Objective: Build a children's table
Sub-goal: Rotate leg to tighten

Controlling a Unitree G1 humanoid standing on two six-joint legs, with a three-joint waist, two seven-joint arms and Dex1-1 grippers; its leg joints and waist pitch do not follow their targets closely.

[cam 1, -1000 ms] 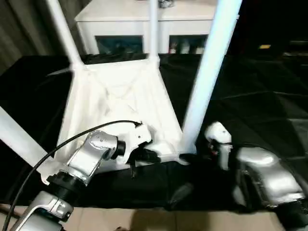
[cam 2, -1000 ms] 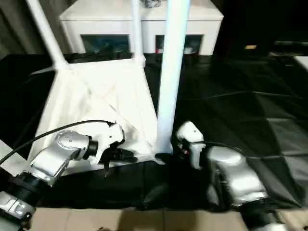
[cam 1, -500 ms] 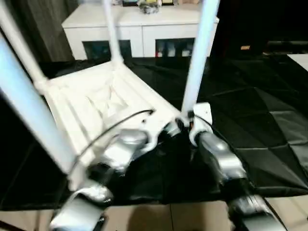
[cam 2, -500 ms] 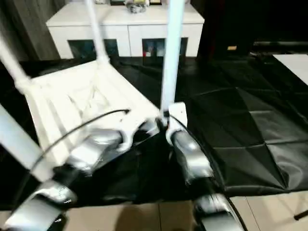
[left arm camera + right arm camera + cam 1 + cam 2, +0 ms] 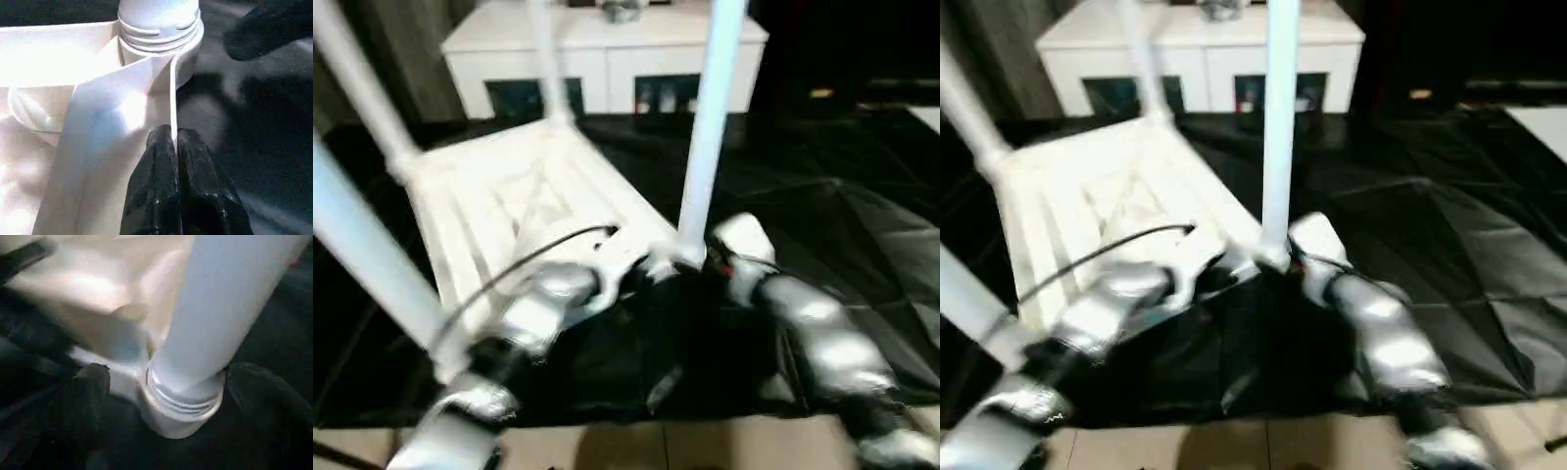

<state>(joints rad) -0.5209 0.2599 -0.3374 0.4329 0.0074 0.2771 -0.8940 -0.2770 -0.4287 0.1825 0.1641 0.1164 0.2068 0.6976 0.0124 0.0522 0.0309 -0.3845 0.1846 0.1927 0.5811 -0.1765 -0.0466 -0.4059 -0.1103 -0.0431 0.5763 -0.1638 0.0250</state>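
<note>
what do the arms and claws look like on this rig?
Both forearms are rounded silver metallic shells: left arm, right arm. A thin black cable arcs over the left forearm. The wrists end in white housings; the right wrist housing shows a small red mark. The left claw has two glossy black rounded fingers; the right claw's fingers are black too.
</note>
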